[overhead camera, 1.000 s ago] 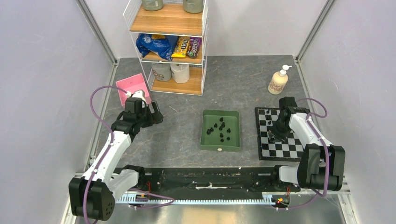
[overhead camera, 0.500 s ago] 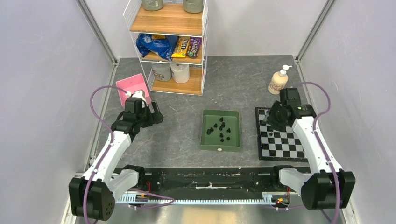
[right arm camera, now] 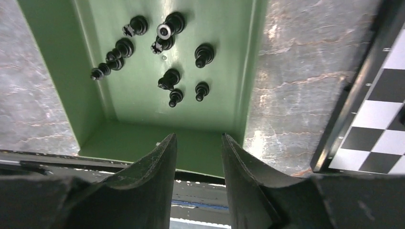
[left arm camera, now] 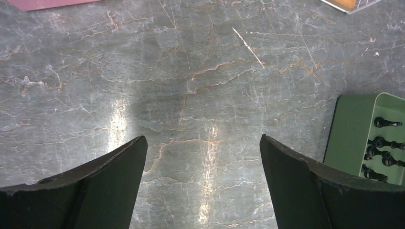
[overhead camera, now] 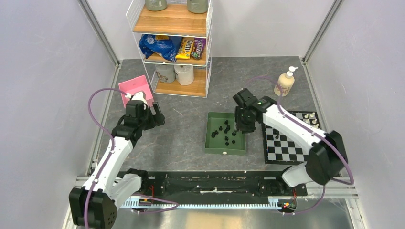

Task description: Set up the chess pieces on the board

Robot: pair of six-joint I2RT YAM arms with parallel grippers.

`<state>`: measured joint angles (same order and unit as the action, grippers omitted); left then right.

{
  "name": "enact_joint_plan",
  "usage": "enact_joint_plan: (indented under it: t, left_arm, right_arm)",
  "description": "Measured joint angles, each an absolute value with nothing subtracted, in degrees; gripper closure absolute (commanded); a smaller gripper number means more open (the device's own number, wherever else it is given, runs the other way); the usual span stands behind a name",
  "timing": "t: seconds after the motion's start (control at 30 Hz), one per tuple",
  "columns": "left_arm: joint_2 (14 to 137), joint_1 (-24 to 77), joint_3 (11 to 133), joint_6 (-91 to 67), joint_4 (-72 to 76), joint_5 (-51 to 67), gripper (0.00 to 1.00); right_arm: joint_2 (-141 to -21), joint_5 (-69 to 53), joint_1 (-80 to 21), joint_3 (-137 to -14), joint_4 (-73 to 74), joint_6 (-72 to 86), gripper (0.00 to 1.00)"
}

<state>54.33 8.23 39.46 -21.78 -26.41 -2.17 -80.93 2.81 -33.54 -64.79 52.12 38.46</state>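
Several black chess pieces (overhead camera: 226, 131) lie in the green tray (overhead camera: 210, 143); in the right wrist view the pieces (right arm camera: 168, 78) are scattered on the tray floor (right arm camera: 138, 138). A few white pieces (overhead camera: 311, 116) stand at the far right corner of the checkered board (overhead camera: 285, 143), whose edge also shows in the right wrist view (right arm camera: 377, 109). My right gripper (overhead camera: 241, 125) hovers over the tray's right side, its jaws (right arm camera: 198, 143) slightly apart and empty. My left gripper (overhead camera: 155, 117) is wide open and empty (left arm camera: 203, 143) over bare table left of the tray (left arm camera: 351, 138).
A cream pump bottle (overhead camera: 285, 82) stands behind the board. A wire shelf unit (overhead camera: 173, 45) with snacks and rolls stands at the back. A pink open box stands by the left arm. Grey marbled tabletop (overhead camera: 184, 129) lies between the left gripper and the tray.
My right arm has swung left from over the board to above the tray's right side, uncovering the board. The left arm has hardly moved.
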Motion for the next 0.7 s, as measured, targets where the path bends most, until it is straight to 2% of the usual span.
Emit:
enact_joint_plan:
  t: [0.27, 0.7]
  left_arm:
    - [54.0, 8.2, 39.5, -21.8, -26.0, -3.0, 0.05]
    - [55.4, 8.2, 39.5, -21.8, -26.0, -2.9, 0.05]
  right_arm:
    - [-90.4, 3.0, -38.2, -66.2, 50.6, 38.8, 0.57]
    - [-96.8, 2.8, -38.2, -66.2, 48.4, 38.6, 0.62]
